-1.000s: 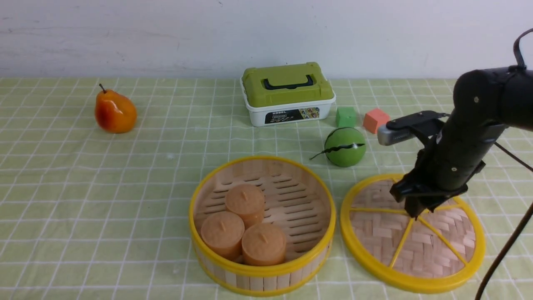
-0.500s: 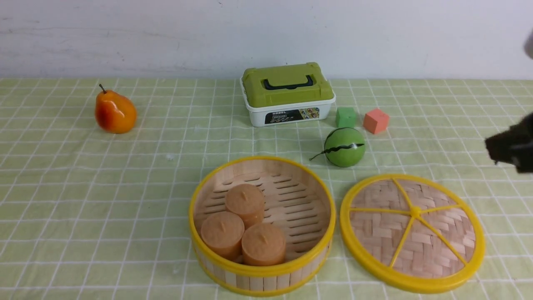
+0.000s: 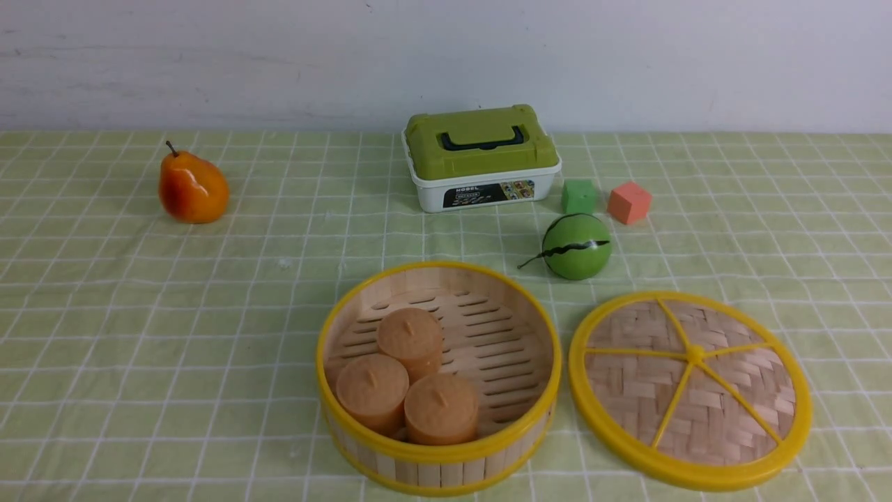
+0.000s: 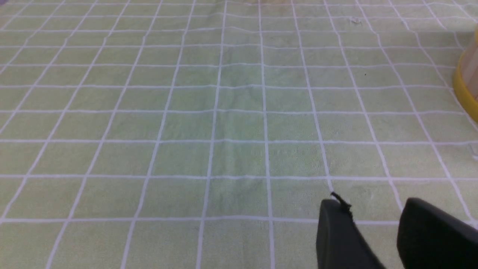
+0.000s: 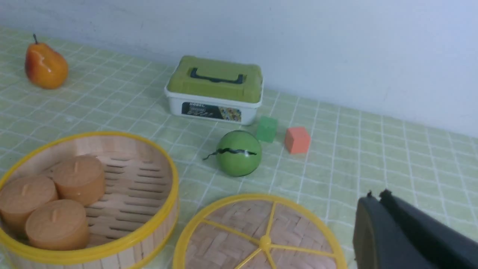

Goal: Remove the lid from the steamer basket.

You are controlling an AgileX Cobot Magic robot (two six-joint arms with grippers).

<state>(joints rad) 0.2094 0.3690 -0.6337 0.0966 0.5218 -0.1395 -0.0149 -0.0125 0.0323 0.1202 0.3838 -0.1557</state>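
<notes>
The steamer basket (image 3: 439, 457) stands uncovered near the table's front edge, with three orange-brown cylinders (image 3: 410, 337) inside. The lid (image 3: 725, 397) lies flat on the checked cloth just right of the basket, and nothing touches it. Neither arm shows in the front view. In the right wrist view my right gripper (image 5: 375, 196) is shut and empty, raised beside the lid (image 5: 239, 243), with the basket (image 5: 112, 145) further off. My left gripper (image 4: 373, 204) stands open over bare cloth, and a sliver of the basket's yellow rim (image 4: 465, 87) shows at the frame's edge.
A white box with a green handled lid (image 3: 481, 157) sits at the back centre. A green cube (image 3: 580, 196), an orange cube (image 3: 629, 202) and a green ball (image 3: 577, 245) lie between it and the lid. A pear (image 3: 193, 187) is at the far left.
My right arm has pulled up and away to the right from the lid's centre, leaving the front view. Its jaws have closed empty. The lid stays on the cloth.
</notes>
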